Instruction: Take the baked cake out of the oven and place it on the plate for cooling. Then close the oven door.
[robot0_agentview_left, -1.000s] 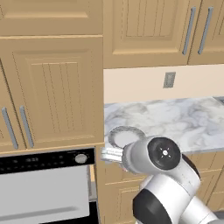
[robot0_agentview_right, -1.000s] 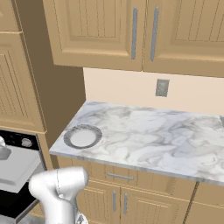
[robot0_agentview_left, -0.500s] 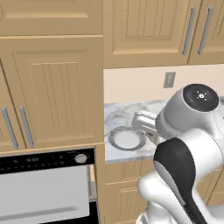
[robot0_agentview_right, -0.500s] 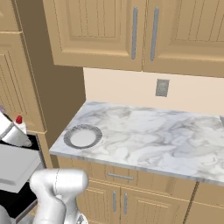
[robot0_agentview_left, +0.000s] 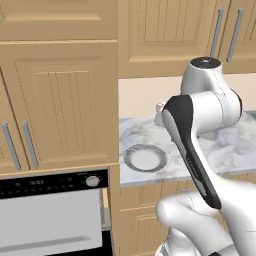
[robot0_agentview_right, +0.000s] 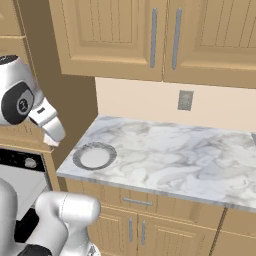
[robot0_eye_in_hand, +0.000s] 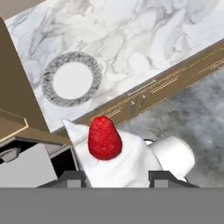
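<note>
Gripper (robot0_eye_in_hand: 117, 177) jaws are clamped on the flanks of the baked cake (robot0_eye_in_hand: 111, 159), held aloft off the worktop's front left corner short of the plate (robot0_eye_in_hand: 72, 82); soft, light and crumbly-looking, it wants gentle side pressure low down, below the red topping.

Light is even and soft across all three rendered views, with no glare. Around the plate (robot0_agentview_right: 94, 155) the marble tabletop (robot0_agentview_right: 170, 155) is bright and casts almost no shadow. Left of the plate, the cabinet side (robot0_agentview_right: 60, 115) falls into flat brown shade. Edges are slightly soft and pixelated; straight lines stay straight to the borders.
</note>
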